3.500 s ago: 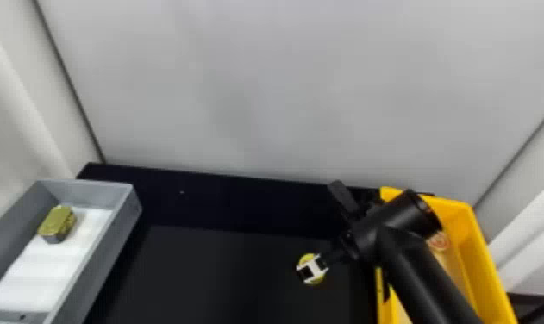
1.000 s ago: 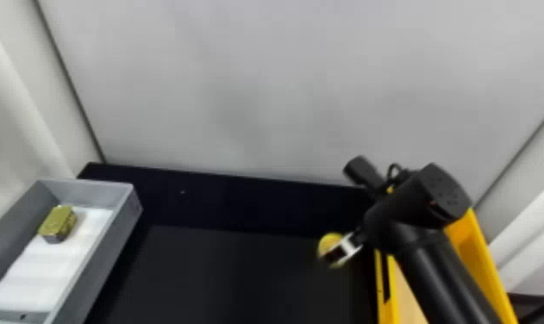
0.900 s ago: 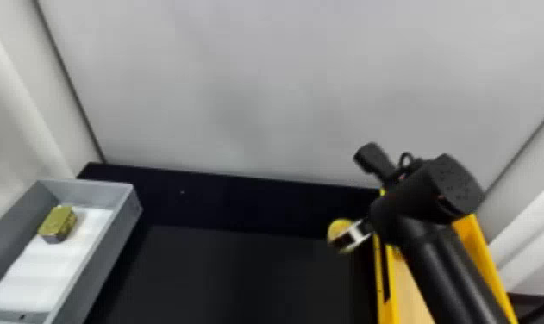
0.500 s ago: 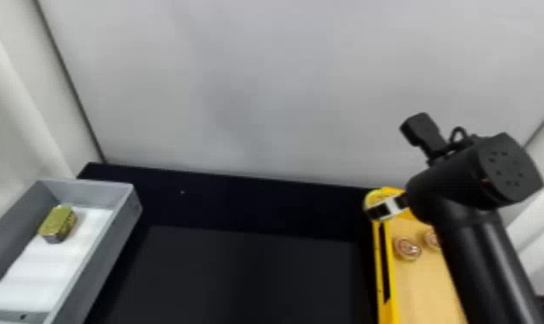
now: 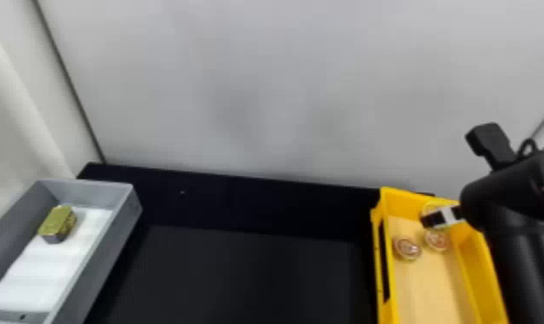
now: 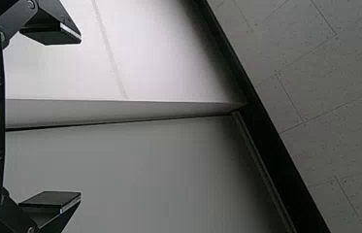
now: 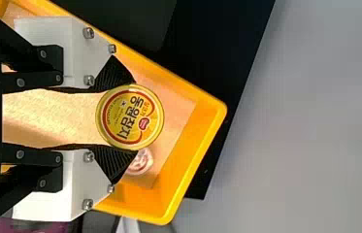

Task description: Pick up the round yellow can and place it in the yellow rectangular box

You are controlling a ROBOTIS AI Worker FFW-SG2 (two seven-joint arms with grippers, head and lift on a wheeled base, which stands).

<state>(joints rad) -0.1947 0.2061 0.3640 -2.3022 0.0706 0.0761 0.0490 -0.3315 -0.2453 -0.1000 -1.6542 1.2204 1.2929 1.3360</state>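
From where I stand, the right gripper [image 5: 432,219] has its jaws closed on the round yellow metal can [image 7: 130,117], above the far end of the yellow rectangular box [image 5: 479,269], where two round red-and-pale tins [image 5: 407,249] lie. The left gripper's [image 6: 80,117] jaws stand wide apart, and a gold-and-grey blocky tin [image 5: 57,224] sits on white lining [image 5: 38,275] in the grey rectangular tray [image 5: 111,245]

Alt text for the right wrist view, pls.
Right gripper with two ridged black fingers holds a round yellow can between them, above a yellow rectangular box with a tan floor. A round can with a red-and-pale top lies inside the box, partly hidden.
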